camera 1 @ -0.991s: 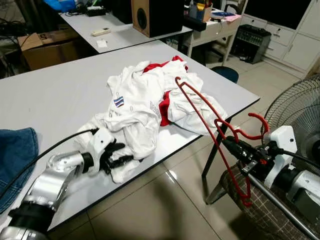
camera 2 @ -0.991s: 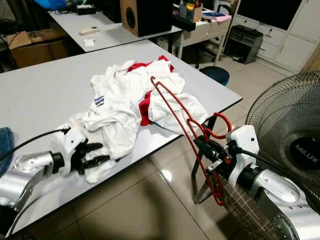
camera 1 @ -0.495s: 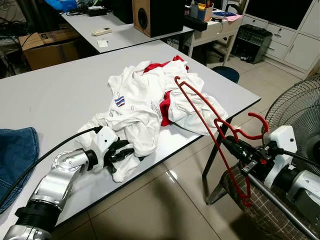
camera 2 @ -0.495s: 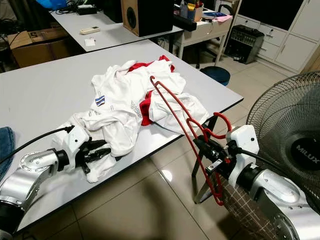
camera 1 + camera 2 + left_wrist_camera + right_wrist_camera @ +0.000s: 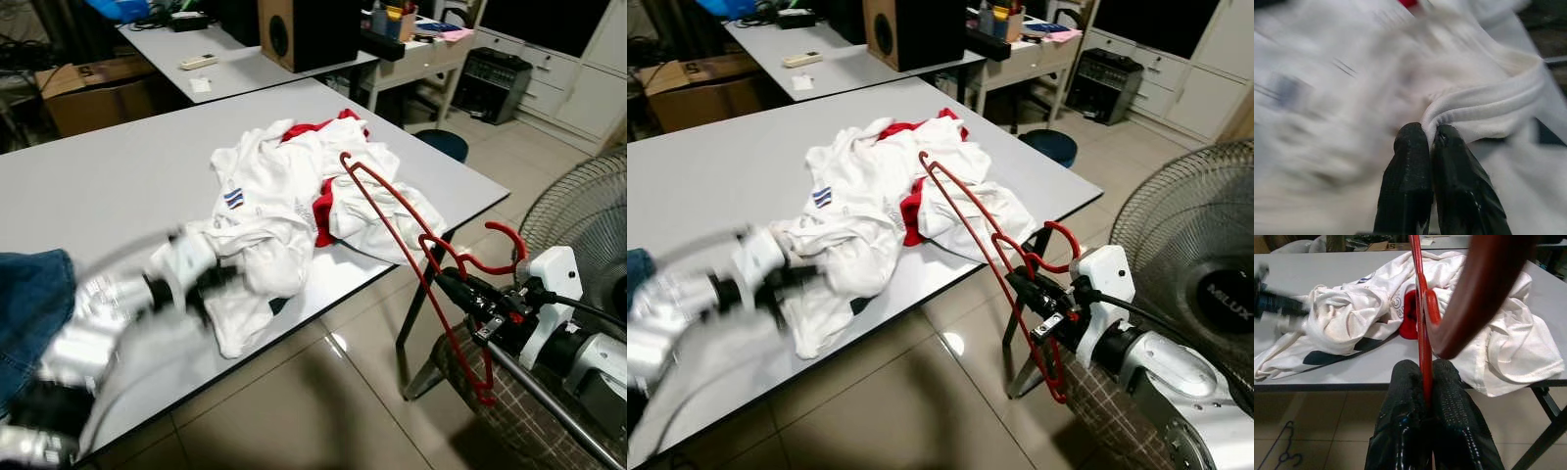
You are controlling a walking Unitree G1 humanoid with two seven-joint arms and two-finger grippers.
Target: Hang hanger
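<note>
Grey bench (image 5: 118, 186) carries a crumpled white-and-red shirt (image 5: 284, 201). Left gripper (image 5: 1431, 139), motion-blurred, has its jaws pinching a white fold of that shirt. Right gripper (image 5: 1424, 382) pinches the red hanger (image 5: 411, 259), held off the bench edge near a fan (image 5: 1190, 255).

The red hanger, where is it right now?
The red hanger is on the robot's right, pinched in the right gripper just off the table's edge. Its far end reaches over the white shirt.
</note>
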